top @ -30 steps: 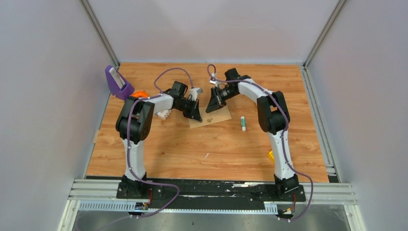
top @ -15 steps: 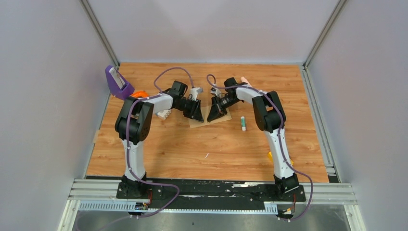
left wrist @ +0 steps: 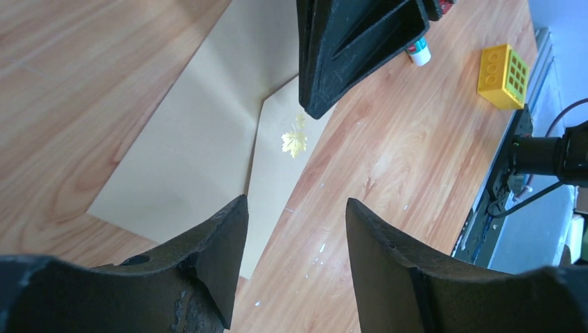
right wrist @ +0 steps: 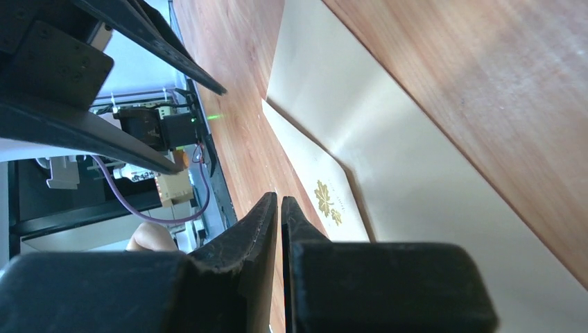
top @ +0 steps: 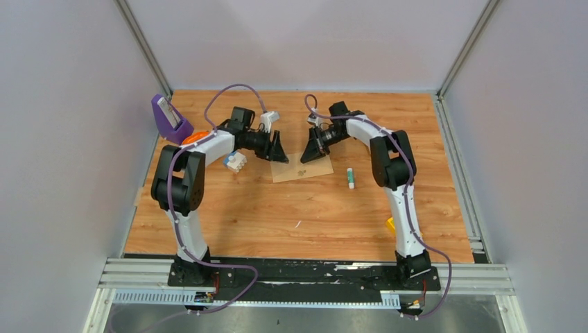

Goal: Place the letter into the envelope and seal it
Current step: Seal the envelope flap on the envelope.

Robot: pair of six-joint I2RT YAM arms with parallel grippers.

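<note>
Left jaws apart, right jaws together, neither holding the envelope (top: 301, 168), which lies flat on the surface (top: 277, 208) between them. I worry weak glue lets the flap (left wrist: 277, 173) lift

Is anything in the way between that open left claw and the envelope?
Nothing visible. The left gripper is open right over the envelope; the shut right gripper is farther along, by the flap's point.

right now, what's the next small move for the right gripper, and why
Probably press the shut right gripper down on the flap, by the gold leaf mark. The envelope lies flat with its flap folded over, the left gripper is open and clear of it, and the right gripper's tips sit just beside that mark.
</note>
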